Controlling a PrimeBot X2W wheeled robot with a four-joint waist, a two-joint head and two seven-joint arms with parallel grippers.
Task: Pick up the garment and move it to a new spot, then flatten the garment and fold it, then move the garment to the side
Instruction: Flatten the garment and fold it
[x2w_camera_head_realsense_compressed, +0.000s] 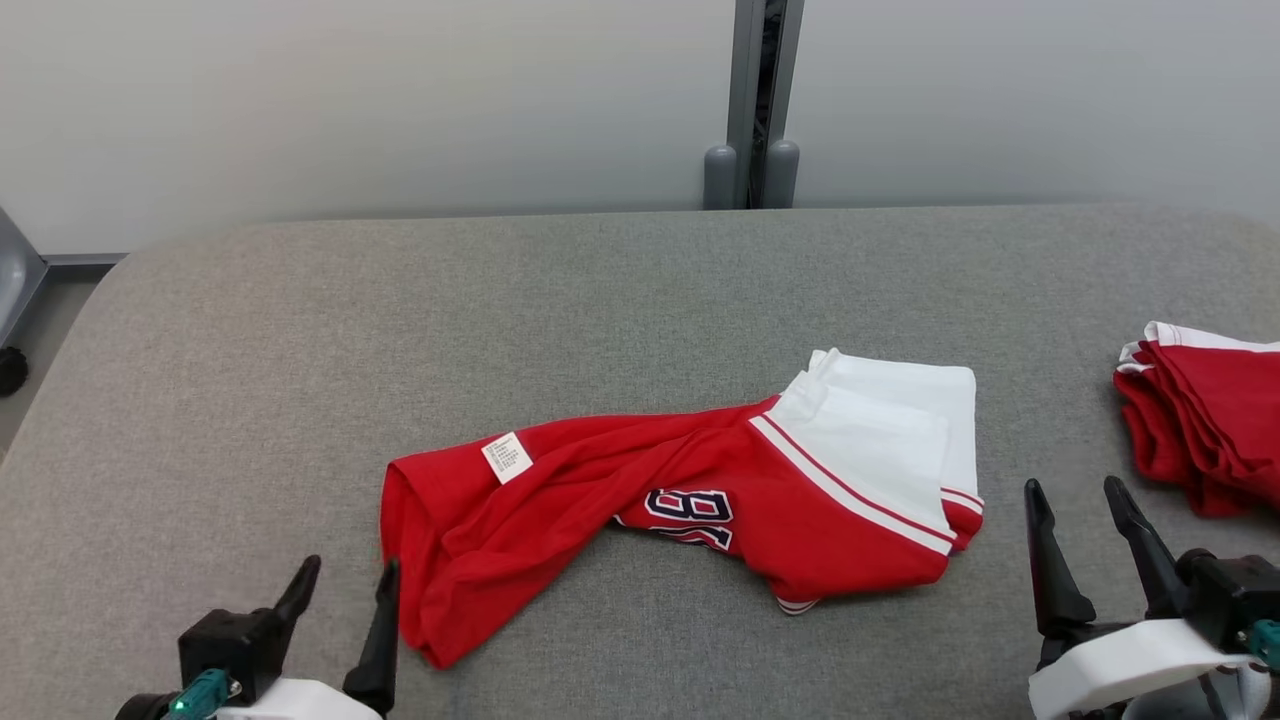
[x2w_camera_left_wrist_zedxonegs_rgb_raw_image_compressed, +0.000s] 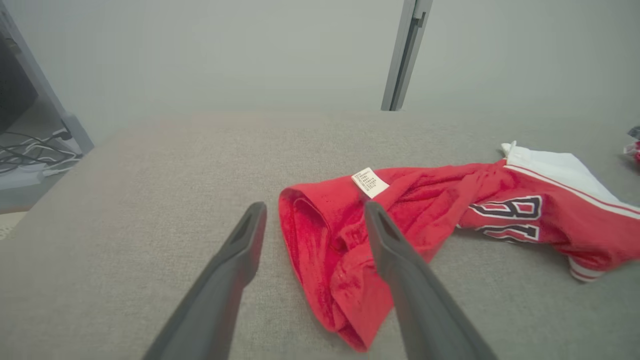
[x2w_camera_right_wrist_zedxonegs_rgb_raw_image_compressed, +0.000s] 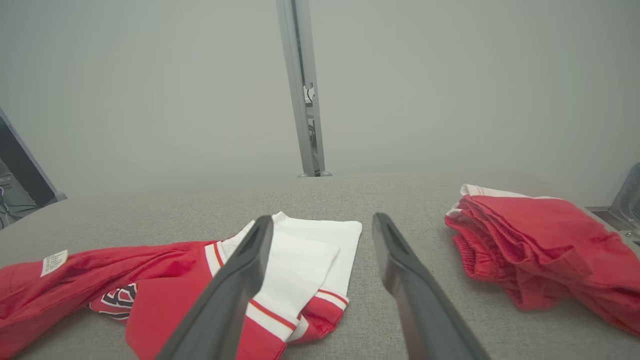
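- Nearest the camera, the left hand is rising at the lower left of the head view and the right hand at the lower right. Both are pointing away across the surface.
- Each hand is standing with its two dark fingers spread wide, and neither is gripping anything.
- The garment, red with white parts, is lying crumpled near the middle of the grey fabric-covered surface. It is stretching from its bunched red end by the left hand towards the right hand.
- In the left wrist view, the left hand's fingers are framing the bunched red end. One finger is overlapping the cloth in that view; whether it is touching the cloth cannot be told.
- A small white label is showing on the upper edge of the red end.
- A dark number with white outline is showing partly among the folds near the garment's middle.
- A white panel, edged with thin red stripes, is forming the garment's far right end, just left of the right hand.
- A separate pile of red cloth with a white edge is sitting at the right edge of the surface, apart from the garment and beyond the right hand.
- A grey upright post is standing behind the far edge of the surface against a pale wall.
- Cables are lying on the floor off the surface, at the left edge of the left wrist view.
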